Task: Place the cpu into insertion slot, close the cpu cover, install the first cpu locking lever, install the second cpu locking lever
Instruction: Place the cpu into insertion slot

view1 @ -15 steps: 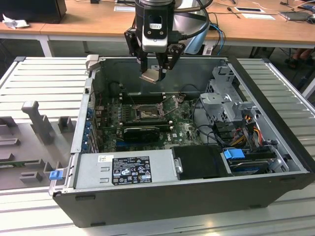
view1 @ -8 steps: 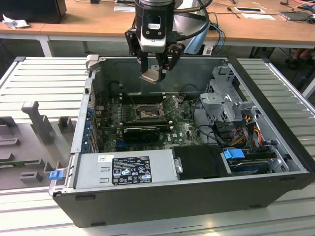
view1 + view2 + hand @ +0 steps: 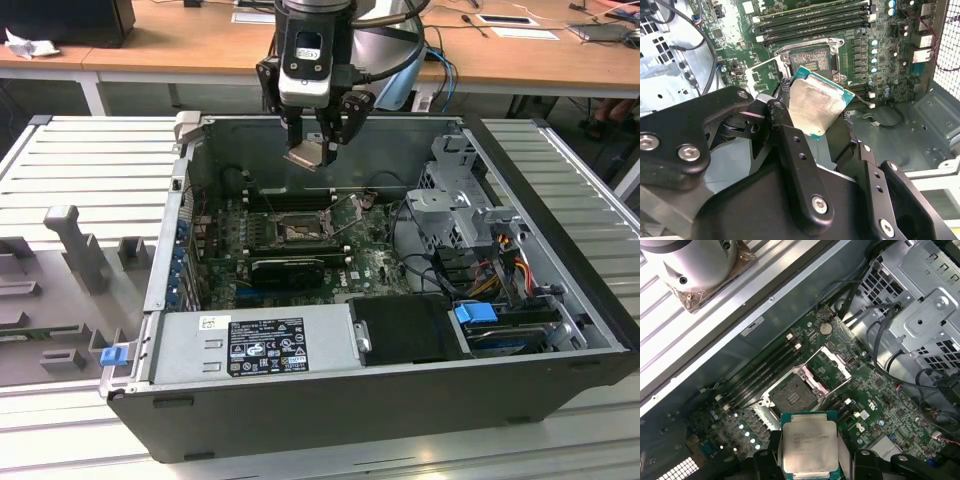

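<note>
Gripper [image 3: 817, 131] is clamped on the cpu [image 3: 817, 107]. Its fingers [image 3: 790, 145] pinch opposite edges, with the silvery face toward the second wrist view and the green rim showing.

In the exterior view the chip hangs at a slight slant above the open computer case [image 3: 330, 420], well clear of the board.

Beyond it, the insertion slot [image 3: 792, 392] lies bare on the green motherboard [image 3: 880, 405], its contact field uncovered. The cpu cover [image 3: 827, 370] is swung open and lies just beside the slot. Lever positions: cannot tell.

Judgement: the first step is in hand, with the chip carried and not yet seated; cover and both levers are undone.

Seating would call for the chip to be level, square to the socket frame and centred over it. The slant would have to be taken out first, and contact kept gentle.
</note>
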`<control>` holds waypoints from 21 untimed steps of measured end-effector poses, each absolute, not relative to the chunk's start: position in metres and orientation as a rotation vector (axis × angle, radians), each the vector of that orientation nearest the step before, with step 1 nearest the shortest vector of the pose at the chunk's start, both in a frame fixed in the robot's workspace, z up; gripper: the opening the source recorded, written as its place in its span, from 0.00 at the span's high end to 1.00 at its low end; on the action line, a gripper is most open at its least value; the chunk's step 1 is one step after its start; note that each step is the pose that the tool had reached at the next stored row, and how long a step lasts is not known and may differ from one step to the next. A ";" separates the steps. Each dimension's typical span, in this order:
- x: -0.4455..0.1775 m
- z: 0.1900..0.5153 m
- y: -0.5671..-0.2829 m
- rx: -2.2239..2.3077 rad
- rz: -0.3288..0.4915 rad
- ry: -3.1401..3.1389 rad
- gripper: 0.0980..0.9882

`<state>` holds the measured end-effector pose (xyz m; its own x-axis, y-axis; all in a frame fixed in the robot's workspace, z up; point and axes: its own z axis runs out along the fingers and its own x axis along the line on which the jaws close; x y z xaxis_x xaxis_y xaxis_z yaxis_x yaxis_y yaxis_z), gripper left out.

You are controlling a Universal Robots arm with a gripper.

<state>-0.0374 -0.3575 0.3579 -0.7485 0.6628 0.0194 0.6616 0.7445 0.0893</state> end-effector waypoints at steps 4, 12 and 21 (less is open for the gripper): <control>-0.037 0.357 -0.357 1.160 0.141 2.900 0.51; -0.037 0.352 -0.357 1.163 0.137 2.898 0.51; -0.037 0.350 -0.357 1.189 0.131 2.885 0.51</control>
<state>-0.0374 -0.3574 0.3504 -0.7099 0.7041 0.0150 0.7026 0.7065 0.0846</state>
